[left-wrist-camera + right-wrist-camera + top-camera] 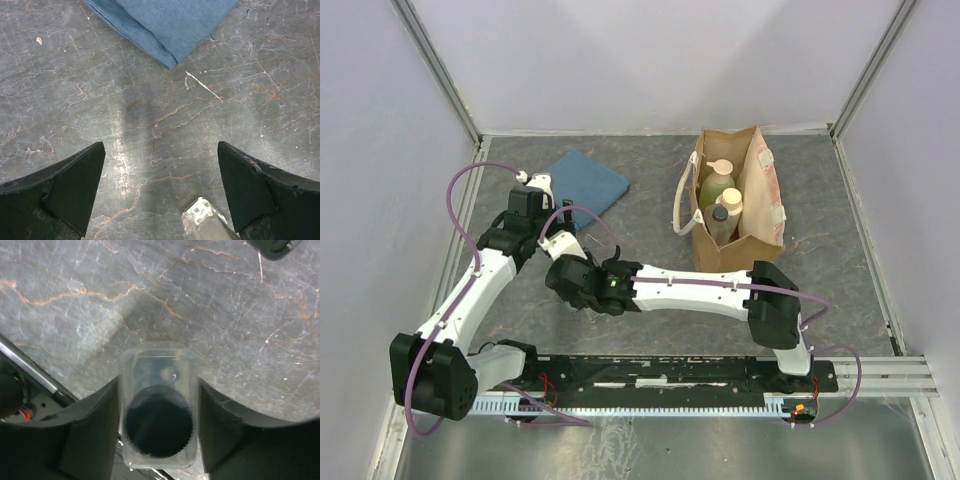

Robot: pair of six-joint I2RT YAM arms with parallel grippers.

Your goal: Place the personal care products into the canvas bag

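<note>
**Inspector:** State of the canvas bag (745,250)?

**Assessor:** It stands upright at the far right of the table (650,170). A green pump bottle (717,186), a cream bottle (731,203) and a dark-capped bottle (719,214) show inside. By my count, three of four are in.

**Inspector:** And the fourth?

**Assessor:** The clear bottle (157,390) is pinched at its sides by the right gripper (157,407), over mid-table and well apart from the bag.

**Inspector:** Left gripper (160,170)?

**Assessor:** Jaws spread, holding nothing, near the blue cloth (165,25).

**Inspector:** Outstanding?

**Assessor:** One carry to the bag and a release, in my judgement.
</note>
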